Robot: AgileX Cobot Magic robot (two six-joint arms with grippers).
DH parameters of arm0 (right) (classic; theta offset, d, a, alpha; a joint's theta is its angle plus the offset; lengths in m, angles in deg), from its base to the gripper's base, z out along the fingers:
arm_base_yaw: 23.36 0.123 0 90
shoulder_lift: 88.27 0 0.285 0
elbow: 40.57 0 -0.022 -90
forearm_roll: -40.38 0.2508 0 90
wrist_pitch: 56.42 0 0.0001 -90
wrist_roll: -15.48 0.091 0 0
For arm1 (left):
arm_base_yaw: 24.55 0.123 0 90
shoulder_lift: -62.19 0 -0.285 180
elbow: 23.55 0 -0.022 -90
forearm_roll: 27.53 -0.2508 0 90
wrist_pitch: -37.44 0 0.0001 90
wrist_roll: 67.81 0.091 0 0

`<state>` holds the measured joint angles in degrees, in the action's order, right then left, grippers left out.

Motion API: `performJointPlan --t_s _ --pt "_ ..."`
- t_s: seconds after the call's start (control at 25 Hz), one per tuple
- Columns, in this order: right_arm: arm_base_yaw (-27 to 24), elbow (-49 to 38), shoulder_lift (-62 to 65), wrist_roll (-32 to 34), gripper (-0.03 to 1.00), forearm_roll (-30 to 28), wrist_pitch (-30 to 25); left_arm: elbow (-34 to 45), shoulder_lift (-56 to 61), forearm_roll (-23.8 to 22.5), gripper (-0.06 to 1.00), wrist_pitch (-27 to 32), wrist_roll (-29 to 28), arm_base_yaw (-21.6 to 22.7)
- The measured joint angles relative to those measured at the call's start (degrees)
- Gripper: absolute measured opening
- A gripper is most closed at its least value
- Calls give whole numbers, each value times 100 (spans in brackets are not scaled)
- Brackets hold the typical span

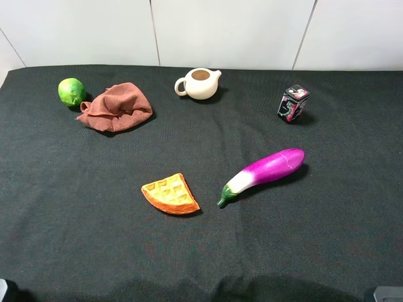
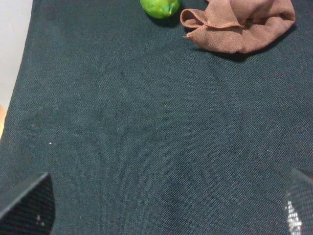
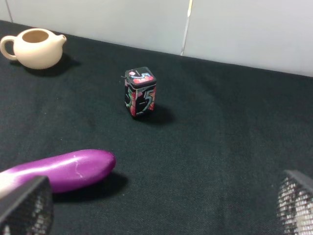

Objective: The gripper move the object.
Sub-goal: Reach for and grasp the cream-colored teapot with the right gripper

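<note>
right gripper (image 3: pixel 159 209): jaws spread wide, gripping nothing, eggplant (image 3: pixel 63 170) beyond one finger. left gripper (image 2: pixel 164 208): likewise wide, nothing held; its height over the black mat (image 2: pixel 146 137) is hard to judge. teapot (image 1: pixel 200 83) upright near the mat's far edge, between the brown cloth (image 1: pixel 116 107) and the small tin (image 1: pixel 293 103), well apart from both grippers.

High camera looks down on whole table (image 1: pixel 75 251). Left wrist shares lime (image 2: pixel 159 7), cloth (image 2: pixel 239 24); right wrist shares teapot (image 3: pixel 34 48), tin (image 3: pixel 140 91), eggplant (image 3: pixel 63 169).

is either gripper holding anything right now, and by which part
Nothing is held. The left gripper and the right gripper are open and empty; the teapot stands untouched, far from both.
</note>
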<state>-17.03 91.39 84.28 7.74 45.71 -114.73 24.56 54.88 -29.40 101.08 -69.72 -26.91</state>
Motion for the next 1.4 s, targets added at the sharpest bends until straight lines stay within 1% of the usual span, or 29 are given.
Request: performJointPlan --t_s 0.28,0.6,1.12,1.4 --pt "0 0 0 0 69 30 -8 0 0 0 99 0 0 0" --pt "0 0 0 7 69 68 -160 0 0 0 99 0 0 0" --pt "0 0 0 7 69 -40 -153 0 0 0 99 0 0 0" --pt "0 0 0 32 69 -169 0 0 0 0 99 0 5 0"
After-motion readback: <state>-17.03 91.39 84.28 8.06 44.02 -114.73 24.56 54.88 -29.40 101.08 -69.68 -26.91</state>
